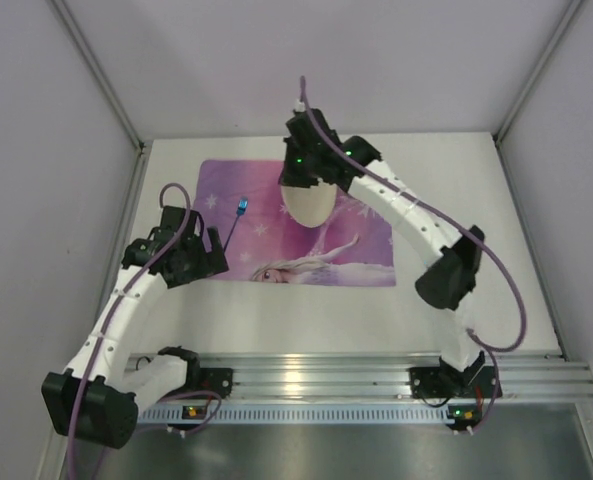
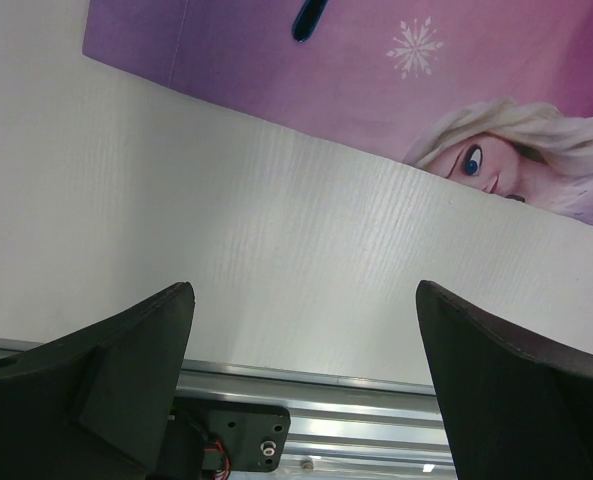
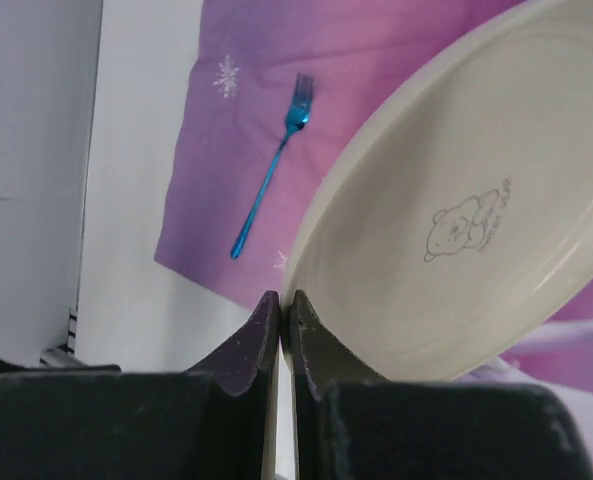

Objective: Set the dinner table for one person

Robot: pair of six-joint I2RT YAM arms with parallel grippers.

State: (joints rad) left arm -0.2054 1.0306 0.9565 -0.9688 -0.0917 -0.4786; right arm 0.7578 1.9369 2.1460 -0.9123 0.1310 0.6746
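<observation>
From the top external view, the white worktop (image 1: 326,315) covers most of the floor of the enclosure. The purple cartoon placemat (image 1: 366,250) lies across its far half. The right arm reaches over the mat, and its end effector (image 1: 303,172) is closed on the far rim of a cream plate (image 1: 309,205), which sits over the middle of the mat, where a single setting wants its plate. A blue fork (image 1: 238,215) lies on the mat to the left of the plate and well apart from it, as a fork should for one diner. The left end effector (image 1: 212,250) hangs by the mat's near left corner, clear of the right arm's work.

In the left wrist view, the two dark fingers of the left end effector (image 2: 301,340) stand wide apart with nothing between them, over bare worktop (image 2: 226,230) just short of the mat's edge. It looks parked and ready rather than engaged.

In the right wrist view, the right end effector (image 3: 281,320) has its fingers pressed almost together, pinching the thin rim of the plate (image 3: 456,220). An edge grip suits a flat dish that cannot be scooped from above. The plate tilts away from the fingers, its bear print facing up. Whether its far edge touches the mat cannot be told from here. Lowering it flat before letting go seems the sensible next move.
</observation>
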